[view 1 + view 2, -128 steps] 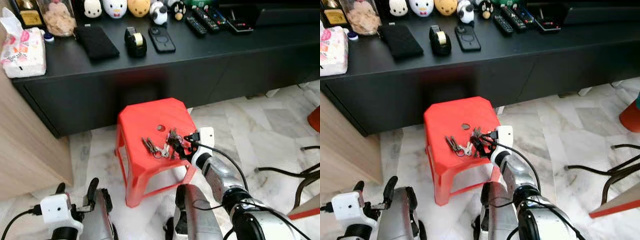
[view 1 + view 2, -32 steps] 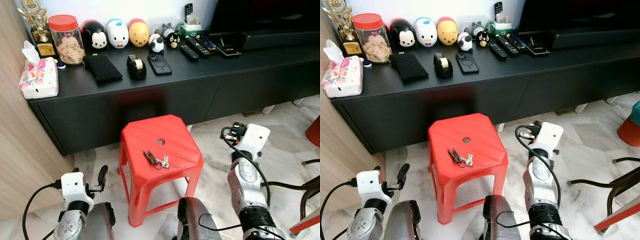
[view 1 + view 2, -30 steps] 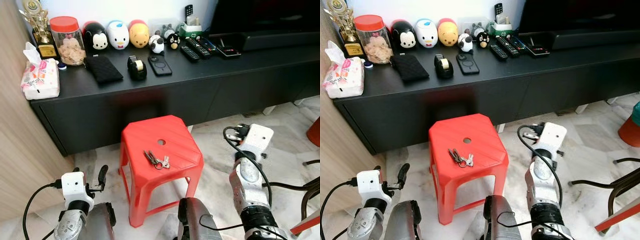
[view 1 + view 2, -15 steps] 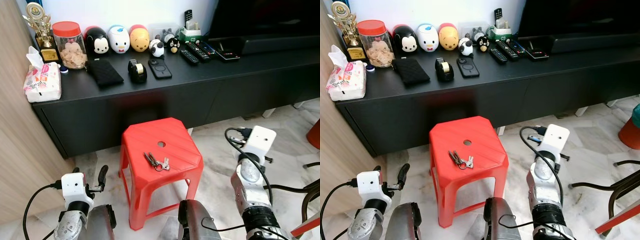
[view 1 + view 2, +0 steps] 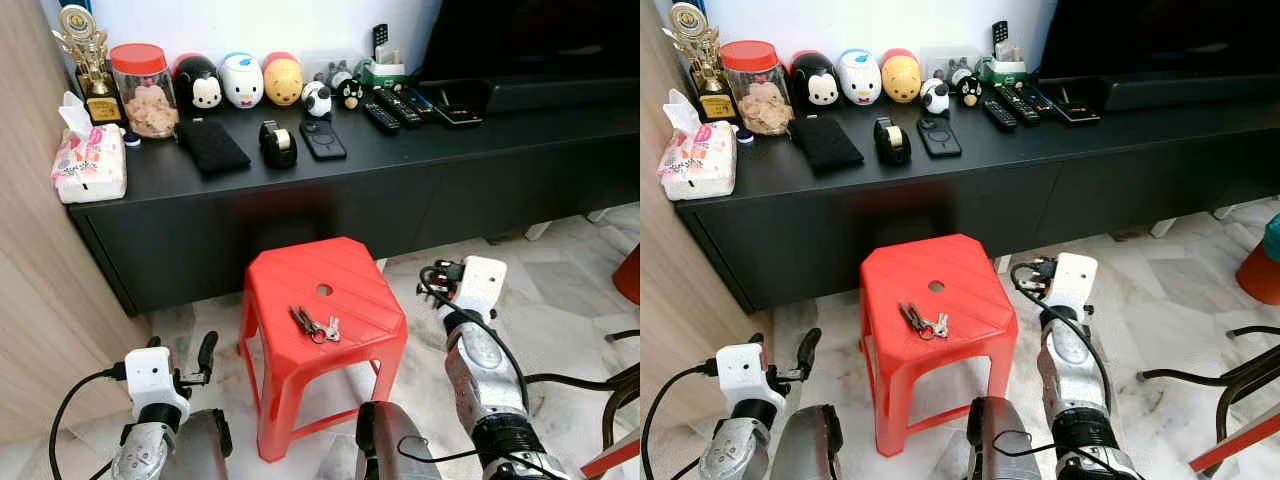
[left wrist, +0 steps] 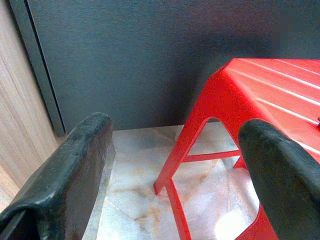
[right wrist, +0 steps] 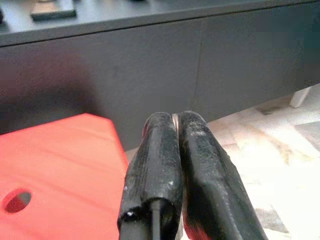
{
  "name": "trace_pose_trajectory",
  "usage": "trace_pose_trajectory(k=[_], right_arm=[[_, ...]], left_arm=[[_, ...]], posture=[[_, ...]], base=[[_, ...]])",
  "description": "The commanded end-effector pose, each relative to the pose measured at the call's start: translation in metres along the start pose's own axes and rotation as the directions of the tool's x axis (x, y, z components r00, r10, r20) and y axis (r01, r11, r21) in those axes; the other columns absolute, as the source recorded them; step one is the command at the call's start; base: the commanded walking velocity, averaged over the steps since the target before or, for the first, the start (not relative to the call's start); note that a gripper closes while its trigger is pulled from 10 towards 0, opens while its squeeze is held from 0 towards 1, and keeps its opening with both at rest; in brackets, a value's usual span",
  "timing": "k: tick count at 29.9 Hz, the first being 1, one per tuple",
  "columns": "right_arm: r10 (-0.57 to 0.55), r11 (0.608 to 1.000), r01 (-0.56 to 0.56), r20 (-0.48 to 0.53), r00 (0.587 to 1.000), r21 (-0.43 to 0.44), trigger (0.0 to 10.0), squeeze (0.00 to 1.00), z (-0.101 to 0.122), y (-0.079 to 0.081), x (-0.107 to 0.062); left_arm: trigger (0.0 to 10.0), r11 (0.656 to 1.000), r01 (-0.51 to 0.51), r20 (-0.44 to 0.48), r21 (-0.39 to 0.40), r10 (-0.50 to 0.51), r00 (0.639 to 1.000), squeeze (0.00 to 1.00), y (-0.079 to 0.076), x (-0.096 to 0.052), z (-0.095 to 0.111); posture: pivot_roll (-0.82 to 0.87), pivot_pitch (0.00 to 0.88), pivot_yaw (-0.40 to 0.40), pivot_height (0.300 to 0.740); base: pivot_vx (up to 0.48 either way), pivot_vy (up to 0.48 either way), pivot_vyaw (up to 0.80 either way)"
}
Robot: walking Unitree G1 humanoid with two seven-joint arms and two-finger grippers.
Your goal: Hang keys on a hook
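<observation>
A small bunch of keys (image 5: 315, 325) lies on top of the red plastic stool (image 5: 352, 290), near its middle hole. My right gripper (image 5: 432, 277) hangs just right of the stool, at about seat height and apart from the keys. In the right wrist view its fingers (image 7: 155, 150) are pressed together, shut, pointing over the stool's corner (image 7: 60, 150) at the black cabinet front. My left gripper (image 5: 180, 345) hangs low at the front left, open. In the left wrist view its fingers (image 6: 70, 170) stand wide apart before a stool leg (image 6: 177, 145).
A long black TV console (image 5: 400, 170) stands behind the stool, carrying a tissue pack (image 5: 92, 165), a jar (image 5: 142, 90), toy figures, a tape dispenser (image 5: 277, 145), a phone and remotes. A wooden panel (image 5: 40, 290) rises on the left. Dark chair legs (image 5: 1210, 375) cross the marble floor at right.
My right gripper has swung left, closer to the stool's right side. The keys and the left arm have stayed put. The camera has shifted slightly.
</observation>
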State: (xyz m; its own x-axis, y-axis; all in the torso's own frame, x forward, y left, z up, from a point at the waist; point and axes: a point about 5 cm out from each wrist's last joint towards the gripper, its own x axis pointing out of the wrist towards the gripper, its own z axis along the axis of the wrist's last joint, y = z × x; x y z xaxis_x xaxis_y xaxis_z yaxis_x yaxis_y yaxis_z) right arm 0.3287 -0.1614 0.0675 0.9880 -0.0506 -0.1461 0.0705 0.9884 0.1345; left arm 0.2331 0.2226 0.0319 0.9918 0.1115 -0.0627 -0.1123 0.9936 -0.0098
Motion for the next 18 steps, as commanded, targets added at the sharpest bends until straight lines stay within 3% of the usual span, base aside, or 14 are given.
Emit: trace_pose_trajectory(k=[1,8,10,18], right_arm=[[0.009,1.000,-0.009,0.011,1.000,0.009,10.0,0.00,0.006,0.000,0.004],[0.159,0.987,-0.159,-0.057,0.986,0.002,10.0,0.00,-0.003,0.014,0.004],[0.215,0.974,-0.222,-0.113,0.970,-0.050,10.0,0.00,-0.009,0.018,0.006],[0.266,0.961,-0.277,-0.201,0.943,-0.027,10.0,0.00,-0.014,0.028,0.012]], left_arm=[[10.0,1.000,0.005,-0.011,0.000,-0.005,1.000,0.00,-0.004,-0.002,-0.004],[10.0,1.000,0.008,-0.013,0.004,-0.008,1.000,0.00,-0.003,-0.003,-0.005],[10.0,1.000,0.011,-0.014,0.007,-0.011,1.000,0.00,-0.004,-0.004,-0.005],[10.0,1.000,0.006,-0.016,0.012,-0.006,1.000,0.00,-0.003,-0.008,-0.005]], posture=[[0.02,0.012,-0.146,0.558],[0.02,0.010,-0.143,0.558],[0.03,0.013,-0.145,0.558],[0.04,0.033,-0.147,0.558]], base=[[0.000,0.000,0.00],[0.000,0.000,0.00],[0.000,0.000,0.00],[0.000,0.000,0.00]])
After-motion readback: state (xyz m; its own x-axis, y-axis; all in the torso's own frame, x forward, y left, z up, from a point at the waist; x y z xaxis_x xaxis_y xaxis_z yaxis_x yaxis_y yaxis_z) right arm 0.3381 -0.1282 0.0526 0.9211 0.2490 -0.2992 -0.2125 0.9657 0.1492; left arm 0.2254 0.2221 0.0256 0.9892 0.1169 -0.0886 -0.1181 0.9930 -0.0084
